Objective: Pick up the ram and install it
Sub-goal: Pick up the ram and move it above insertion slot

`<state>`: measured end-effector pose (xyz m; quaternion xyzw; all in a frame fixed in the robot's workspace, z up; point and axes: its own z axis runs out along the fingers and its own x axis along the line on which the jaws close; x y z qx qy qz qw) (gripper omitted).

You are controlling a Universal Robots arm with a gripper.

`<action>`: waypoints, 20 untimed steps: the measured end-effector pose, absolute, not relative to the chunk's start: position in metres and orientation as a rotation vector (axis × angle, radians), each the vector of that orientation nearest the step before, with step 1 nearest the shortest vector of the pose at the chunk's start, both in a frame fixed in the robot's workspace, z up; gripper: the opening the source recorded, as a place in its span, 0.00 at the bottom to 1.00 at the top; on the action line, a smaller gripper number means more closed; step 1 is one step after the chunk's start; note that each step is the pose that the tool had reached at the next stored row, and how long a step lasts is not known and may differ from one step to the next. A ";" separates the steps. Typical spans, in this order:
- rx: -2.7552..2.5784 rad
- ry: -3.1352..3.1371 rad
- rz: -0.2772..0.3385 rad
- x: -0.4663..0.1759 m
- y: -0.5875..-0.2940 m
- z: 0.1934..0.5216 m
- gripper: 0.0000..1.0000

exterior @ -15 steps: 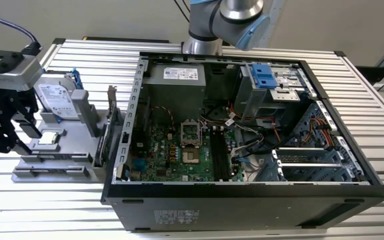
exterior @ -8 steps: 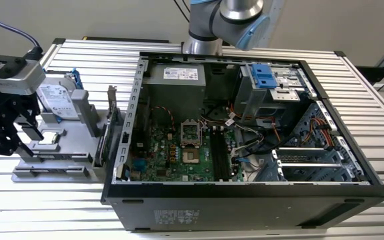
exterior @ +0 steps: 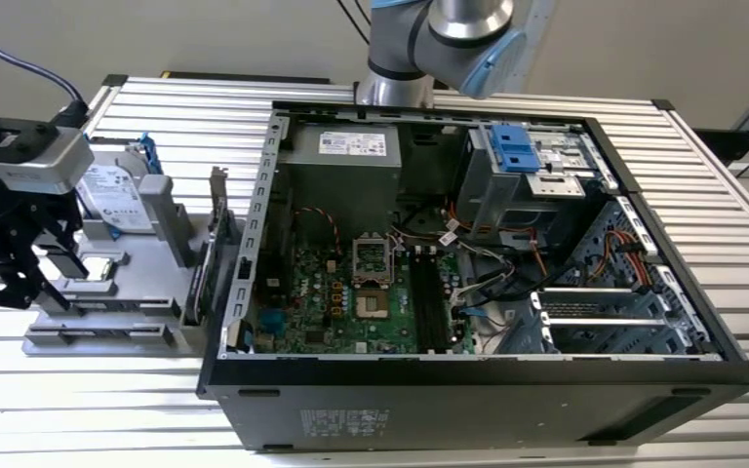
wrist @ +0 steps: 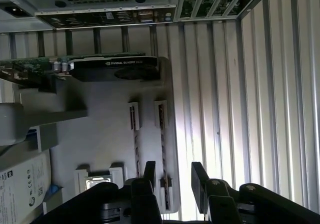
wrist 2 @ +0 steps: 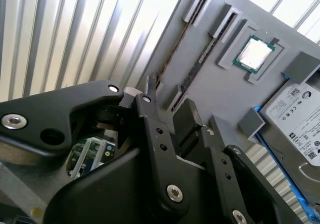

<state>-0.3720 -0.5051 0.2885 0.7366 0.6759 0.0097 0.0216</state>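
Two rams stand edge-on in slots of the grey parts tray (wrist: 100,134), and both wrist views show them as thin green-brown strips. My gripper (wrist: 174,173) is open just above the tray. Its black fingers (wrist: 149,170) straddle the end of one ram (wrist: 162,134); the other ram (wrist: 134,129) lies just outside them. In the second wrist view that ram (wrist 2: 192,74) runs in between the fingers of the gripper (wrist 2: 167,100), and I see no contact. In the exterior view the gripper (exterior: 17,288) hangs over the tray (exterior: 101,322) at the exterior view's left, beside the open computer case (exterior: 479,385).
The tray also holds a processor chip (wrist 2: 255,53), a hard drive in a blue frame (wrist 2: 300,119) and a dark expansion card (wrist: 115,68) standing nearest the case. Inside the case, the motherboard (exterior: 348,292) has black memory slots (exterior: 427,297). Everything rests on a slatted metal table (exterior: 89,429).
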 end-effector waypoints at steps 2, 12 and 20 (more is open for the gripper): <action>2.281 2.096 0.030 -0.372 -0.505 0.286 1.00; 2.277 2.101 0.031 -0.372 -0.505 0.277 1.00; 2.276 2.103 0.031 -0.372 -0.505 0.270 1.00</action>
